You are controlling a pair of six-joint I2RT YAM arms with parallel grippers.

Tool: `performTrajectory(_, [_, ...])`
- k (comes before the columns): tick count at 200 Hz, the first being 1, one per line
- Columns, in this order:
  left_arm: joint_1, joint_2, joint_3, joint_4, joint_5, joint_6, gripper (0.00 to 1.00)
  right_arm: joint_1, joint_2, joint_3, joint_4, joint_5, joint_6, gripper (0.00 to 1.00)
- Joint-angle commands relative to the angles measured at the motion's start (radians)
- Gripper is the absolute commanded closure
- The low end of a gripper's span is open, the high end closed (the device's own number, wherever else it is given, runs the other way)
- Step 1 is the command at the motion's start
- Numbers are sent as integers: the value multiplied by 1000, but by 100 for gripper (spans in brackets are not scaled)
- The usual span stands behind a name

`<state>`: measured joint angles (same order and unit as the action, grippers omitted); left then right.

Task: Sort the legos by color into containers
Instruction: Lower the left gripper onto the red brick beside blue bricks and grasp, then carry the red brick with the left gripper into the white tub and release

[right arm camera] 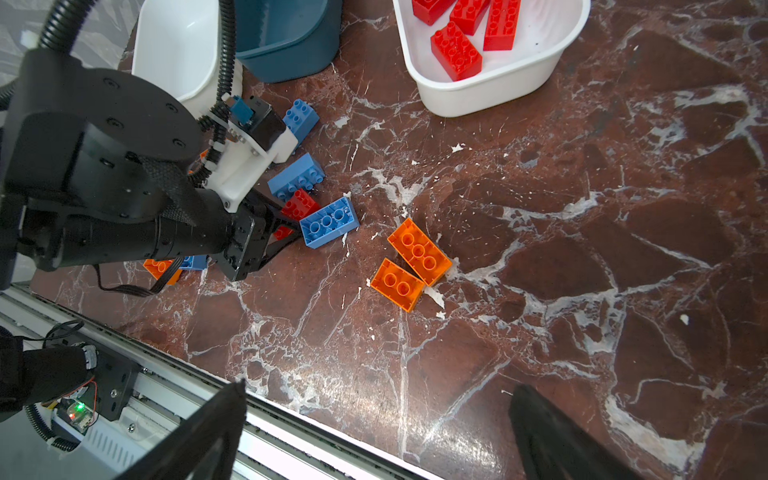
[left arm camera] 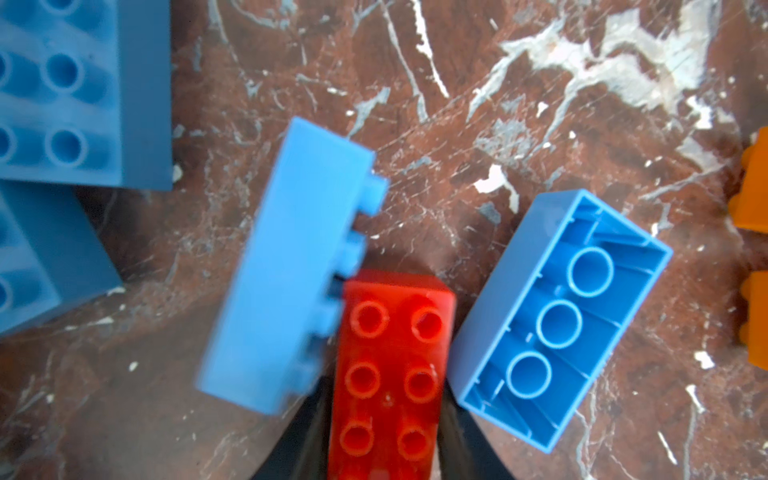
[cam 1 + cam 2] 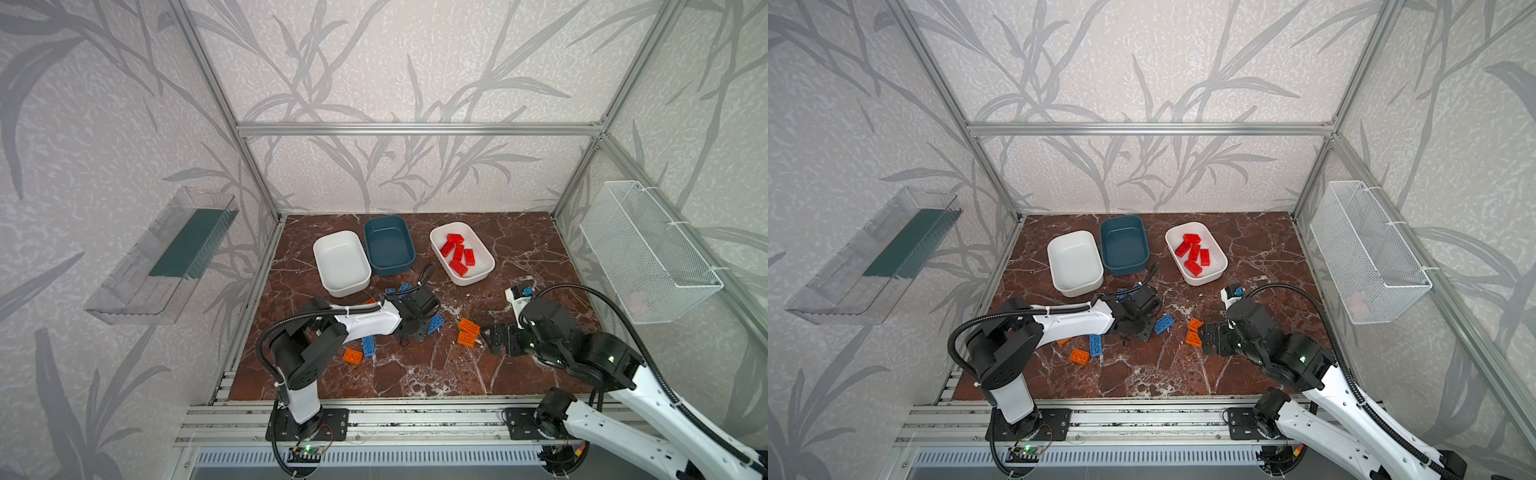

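over marble, red brick lengthwise in tight left jaws; right jaws wide, empty

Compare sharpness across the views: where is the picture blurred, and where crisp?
Left wrist view: the blue brick on its side is smeared, the upturned blue brick crisp. Right wrist view: the orange bricks are sharp, the right fingers blurred. In both top views the empty white tub looks washed out.

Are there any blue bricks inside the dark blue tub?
No, the dark teal tub shows only a bare floor, with no bricks in it.
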<state>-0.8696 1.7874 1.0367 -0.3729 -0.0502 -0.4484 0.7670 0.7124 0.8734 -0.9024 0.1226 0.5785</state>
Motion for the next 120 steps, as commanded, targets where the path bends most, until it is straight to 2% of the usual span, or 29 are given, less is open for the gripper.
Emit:
performTrajectory(1, [4,5,26,-50,26,-8,65,6,-5,-8,14,8,-3,1])
performTrajectory(26, [3,-32,31,-94,24,-21,72,6,-8,-7,20,5,-8,1])
performTrajectory(59, [3,-88,101,-208,-49,-26,75,6,-17,-5,22,12,-15,1])
performTrajectory(93, [6,-77,279,-334,-136,-19,75,6,-31,-9,29,15,-19,1])
performTrajectory(120, [11,12,487,-395,-159,20,75,5,-42,-14,28,21,-30,1])
